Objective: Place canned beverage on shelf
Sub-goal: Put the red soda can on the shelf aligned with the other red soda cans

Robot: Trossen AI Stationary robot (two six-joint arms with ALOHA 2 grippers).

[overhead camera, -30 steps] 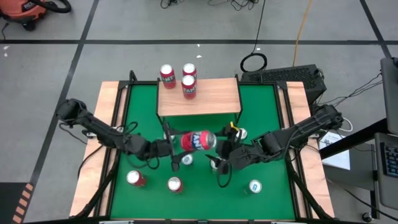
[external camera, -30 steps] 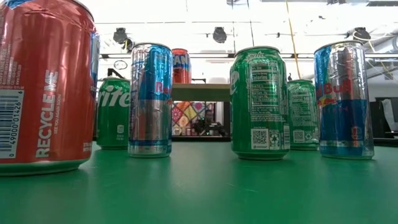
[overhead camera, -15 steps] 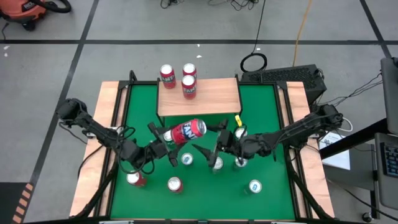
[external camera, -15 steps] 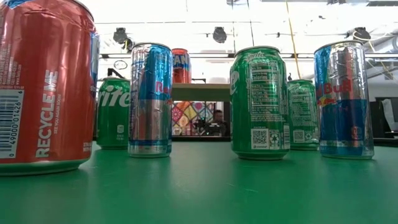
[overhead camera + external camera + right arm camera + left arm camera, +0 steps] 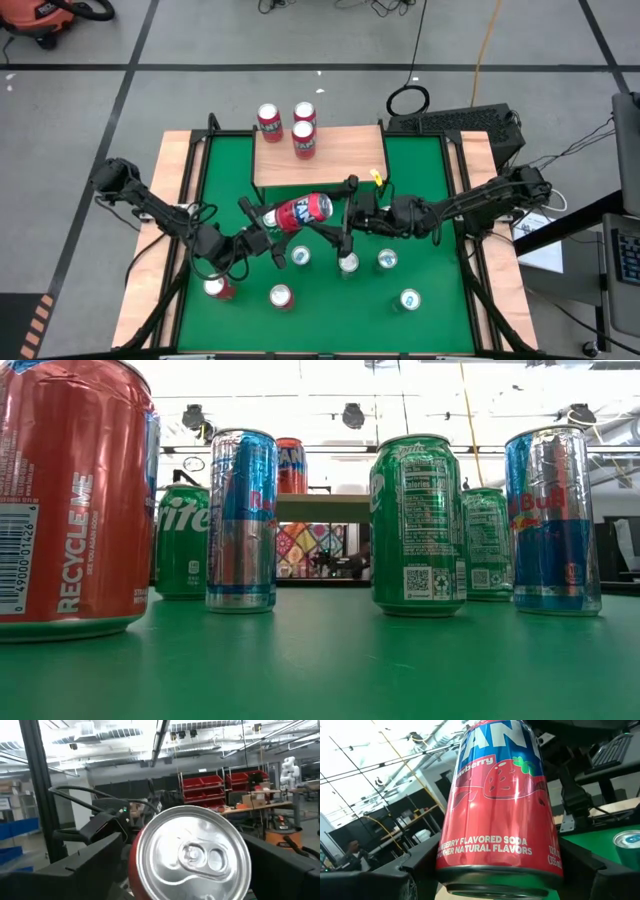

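Both arms are stretched in high over the green table (image 5: 430, 200) and meet near its middle, just in front of the shelf (image 5: 320, 158). The left gripper (image 5: 262, 228) is reached in from the left side, its jaws spread partway and clamped on the base end of a red strawberry Fanta can (image 5: 300, 212), which is held on its side above the table, its top pointing toward the right arm. In the left wrist view the can (image 5: 497, 805) fills the frame between the two dark fingers (image 5: 427, 865), the bottom rim nearest the camera. The right gripper (image 5: 345, 212) is brought in from the right, jaws set wide, with the can's top end just at its fingertips; in the right wrist view the silver lid (image 5: 192, 852) is seen between the open fingers (image 5: 90, 857), and no contact can be confirmed. Three red cans (image 5: 293, 122) are noted standing at the shelf's back left corner. Further cans (image 5: 345, 262) are stood upright on the table below the arms.
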